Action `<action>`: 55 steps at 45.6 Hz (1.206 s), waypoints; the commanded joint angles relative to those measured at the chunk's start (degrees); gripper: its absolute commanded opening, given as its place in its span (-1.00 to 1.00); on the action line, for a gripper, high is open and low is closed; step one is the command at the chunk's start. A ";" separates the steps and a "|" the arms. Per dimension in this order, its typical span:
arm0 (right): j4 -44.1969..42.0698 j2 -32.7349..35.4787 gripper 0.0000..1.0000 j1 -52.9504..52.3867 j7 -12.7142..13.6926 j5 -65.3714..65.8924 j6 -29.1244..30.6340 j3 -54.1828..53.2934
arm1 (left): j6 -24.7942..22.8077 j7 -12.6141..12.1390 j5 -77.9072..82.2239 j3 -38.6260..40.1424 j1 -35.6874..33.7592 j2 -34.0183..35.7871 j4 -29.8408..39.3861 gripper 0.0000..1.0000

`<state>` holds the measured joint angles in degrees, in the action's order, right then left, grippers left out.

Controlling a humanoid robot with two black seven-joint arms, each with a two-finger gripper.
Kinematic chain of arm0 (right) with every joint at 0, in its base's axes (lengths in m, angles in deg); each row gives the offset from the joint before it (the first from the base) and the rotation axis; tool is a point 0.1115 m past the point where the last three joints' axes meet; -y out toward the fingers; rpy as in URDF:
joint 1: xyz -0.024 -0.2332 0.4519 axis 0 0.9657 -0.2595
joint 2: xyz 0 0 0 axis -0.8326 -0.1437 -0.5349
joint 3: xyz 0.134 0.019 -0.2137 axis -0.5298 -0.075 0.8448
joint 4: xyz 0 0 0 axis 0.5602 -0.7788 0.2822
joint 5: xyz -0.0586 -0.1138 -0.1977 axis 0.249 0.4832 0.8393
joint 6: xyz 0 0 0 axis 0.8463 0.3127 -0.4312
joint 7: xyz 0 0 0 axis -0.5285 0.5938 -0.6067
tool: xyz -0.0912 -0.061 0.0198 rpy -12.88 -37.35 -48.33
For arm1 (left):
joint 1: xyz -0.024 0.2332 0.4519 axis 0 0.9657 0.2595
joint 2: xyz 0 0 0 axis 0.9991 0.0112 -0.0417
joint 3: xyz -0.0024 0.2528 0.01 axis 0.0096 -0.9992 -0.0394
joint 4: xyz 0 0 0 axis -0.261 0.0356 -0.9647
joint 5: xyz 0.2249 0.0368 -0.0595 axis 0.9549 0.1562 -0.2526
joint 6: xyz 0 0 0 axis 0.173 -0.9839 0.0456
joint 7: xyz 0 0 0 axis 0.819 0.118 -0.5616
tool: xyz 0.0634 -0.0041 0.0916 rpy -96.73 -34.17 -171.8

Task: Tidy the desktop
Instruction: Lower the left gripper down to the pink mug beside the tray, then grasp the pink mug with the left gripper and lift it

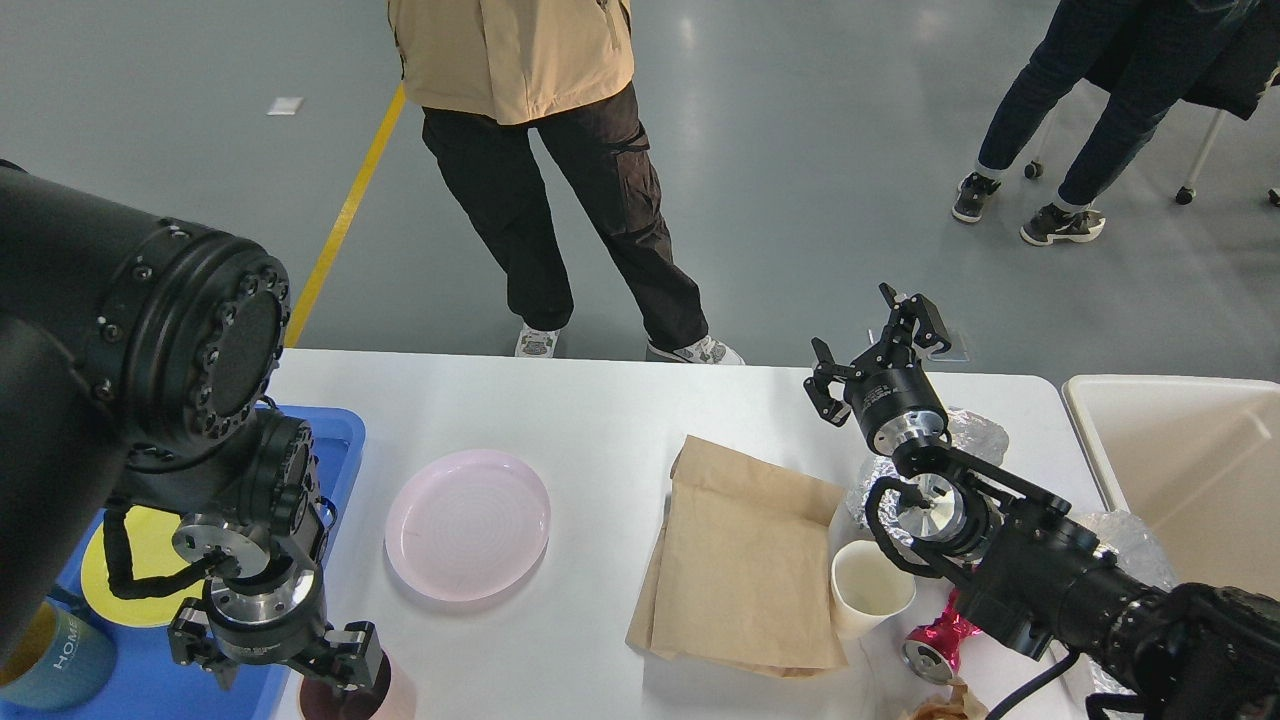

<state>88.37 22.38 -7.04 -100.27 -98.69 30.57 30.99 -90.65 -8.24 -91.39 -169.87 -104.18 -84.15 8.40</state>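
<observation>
Matte white table (600,420) spanning the view. Round pink plate (467,523) left of centre, creased brown paper bag (742,570) mid-table. Right pincer (872,345) spread above far edge; left pincer (275,650) at near edge, state indiscernible.

Pink plate (467,523), brown paper bag (742,570), white cup (868,588), blue tray (340,432), cream bin (1180,470).
</observation>
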 commanded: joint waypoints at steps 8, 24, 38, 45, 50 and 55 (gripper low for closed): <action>0.00 -0.06 1.00 -0.03 0.00 0.00 0.00 0.00 | 6.50 -0.15 0.69 0.47 1.15 0.00 0.00 0.95; 0.00 0.03 1.00 -0.03 0.00 0.00 0.00 0.00 | 7.91 -0.15 0.69 -0.41 4.41 0.09 0.09 0.94; 0.00 0.03 1.00 -0.03 0.00 0.00 0.00 0.00 | 11.16 -0.15 0.69 -1.11 5.81 0.09 0.09 0.86; 0.00 0.03 1.00 -0.03 0.00 0.00 0.00 0.00 | 12.92 -0.15 0.69 -1.11 6.87 0.09 0.09 0.85; 0.00 0.03 1.00 -0.03 0.00 0.00 0.00 0.00 | 14.41 -0.15 0.61 -1.03 7.48 0.09 0.09 0.83; 0.00 0.03 1.00 -0.03 0.00 0.00 0.00 0.00 | 17.31 -0.15 0.61 -0.94 8.36 0.09 0.09 0.82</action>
<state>88.37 22.39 -7.06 -100.26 -98.69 30.57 30.99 -75.92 -8.39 -90.69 -170.98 -96.64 -84.06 8.49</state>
